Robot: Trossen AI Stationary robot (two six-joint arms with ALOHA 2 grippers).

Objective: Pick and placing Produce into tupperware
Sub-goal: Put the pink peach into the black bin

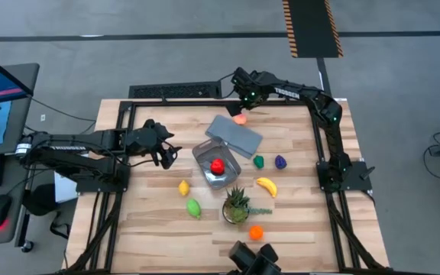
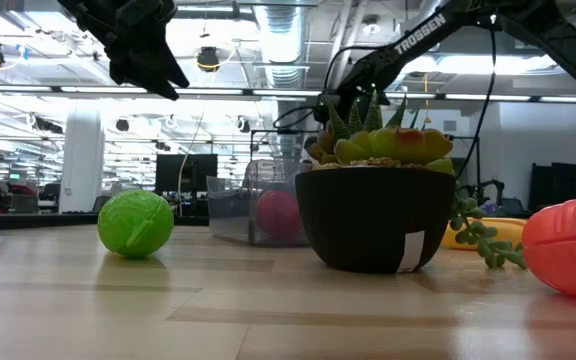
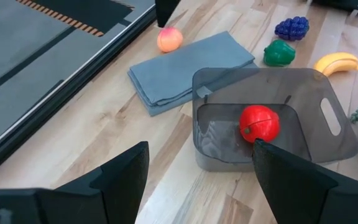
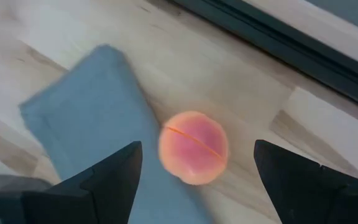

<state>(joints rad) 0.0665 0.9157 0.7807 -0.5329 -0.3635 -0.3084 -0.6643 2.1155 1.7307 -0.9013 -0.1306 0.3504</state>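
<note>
Hovering above the far edge of the wooden table, the right gripper has its fingers spread wide and empty, with a peach-coloured fruit lying on the wood directly beneath the gap between them and touching nothing but the edge of the flat grey-blue cloth beside it. The left gripper hangs clear of the table with its fingers parted and nothing held. Just ahead of the left gripper stands the clear tupperware, and a red fruit rests on its floor (the only piece inside). Beyond the tub from that gripper lie a dark green vegetable, a purple grape cluster and a yellow banana. On the near side of the left gripper sit a small yellow fruit and a light green fruit. Close to these stands a potted plant, with an orange fruit just past it toward the table's near edge.
</note>
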